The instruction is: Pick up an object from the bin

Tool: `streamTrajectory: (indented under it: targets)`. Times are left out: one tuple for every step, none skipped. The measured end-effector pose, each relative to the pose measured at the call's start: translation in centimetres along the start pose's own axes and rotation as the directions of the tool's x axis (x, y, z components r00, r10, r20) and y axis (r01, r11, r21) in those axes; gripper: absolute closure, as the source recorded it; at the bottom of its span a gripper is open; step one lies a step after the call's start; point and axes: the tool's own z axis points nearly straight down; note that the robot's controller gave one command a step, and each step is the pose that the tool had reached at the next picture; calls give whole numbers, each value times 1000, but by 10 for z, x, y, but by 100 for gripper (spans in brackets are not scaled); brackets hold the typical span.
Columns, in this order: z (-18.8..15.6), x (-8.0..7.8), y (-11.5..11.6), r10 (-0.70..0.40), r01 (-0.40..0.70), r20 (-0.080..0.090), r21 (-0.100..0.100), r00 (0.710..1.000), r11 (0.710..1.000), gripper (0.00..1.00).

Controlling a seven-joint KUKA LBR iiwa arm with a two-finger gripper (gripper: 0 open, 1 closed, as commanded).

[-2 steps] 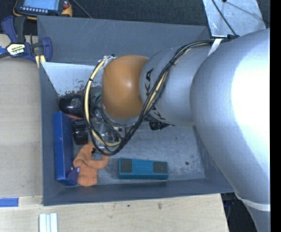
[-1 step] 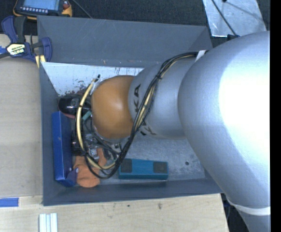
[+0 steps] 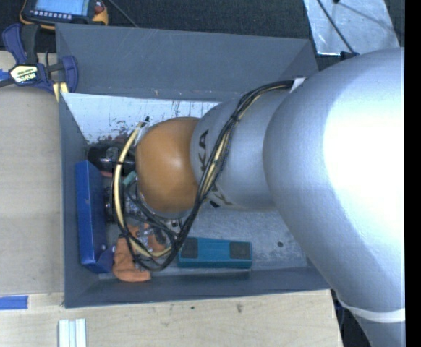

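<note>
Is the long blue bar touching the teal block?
Apart. The camera view shows an orange lump lying between the long blue bar and the teal rectangular block.

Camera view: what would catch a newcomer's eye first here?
The big silver arm with its orange wrist cover reaches in from the right and hangs over the left half of the grey metal bin. Along the bin's left wall lies a long blue flat bar; by the near wall lie a teal rectangular block and, in the near-left corner, a small orange lumpy thing.
</note>
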Motion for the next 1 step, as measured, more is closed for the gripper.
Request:
streamTrajectory:
  targets:
    - [-2, -2, 3, -3, 3, 8, -5, 1000, 1000, 100]
